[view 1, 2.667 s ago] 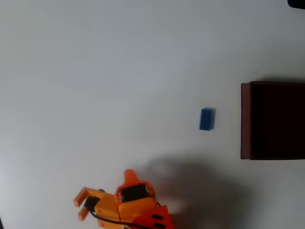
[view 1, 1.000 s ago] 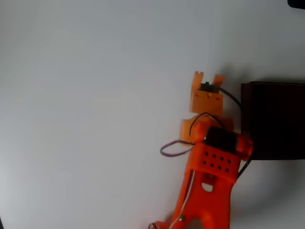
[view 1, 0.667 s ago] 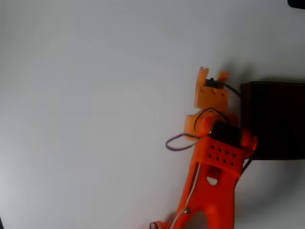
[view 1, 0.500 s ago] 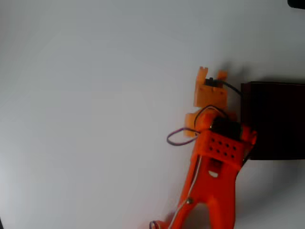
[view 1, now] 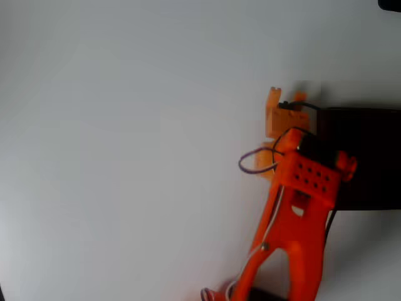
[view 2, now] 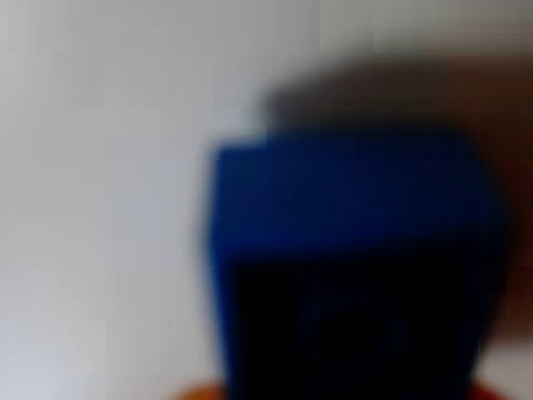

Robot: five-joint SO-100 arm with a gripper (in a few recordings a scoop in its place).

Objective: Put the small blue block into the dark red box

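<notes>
Blue fills much of the wrist view: the small blue block (view 2: 350, 250) sits very close to the lens, blurred, its top face lighter and its front face almost black in shadow. An orange sliver shows at the bottom edge beneath it. Its closeness to the wrist camera suggests the tool is grasping the block, though the fingers themselves cannot be made out there.

From overhead, the orange tool (view 1: 285, 100) points toward the top of the picture, its tip just beside the upper left corner of the dark red box (view 1: 369, 157). The block is hidden under the arm in this view. The tool is beside the box, not over it.

The box lies at the right edge, its interior very dark; nothing can be made out inside it. No writing or labels can be read on the box or the arm.

The white tabletop (view 1: 125, 157) carries the box. A purple wire loop (view 1: 250, 162) hangs beside the arm.
</notes>
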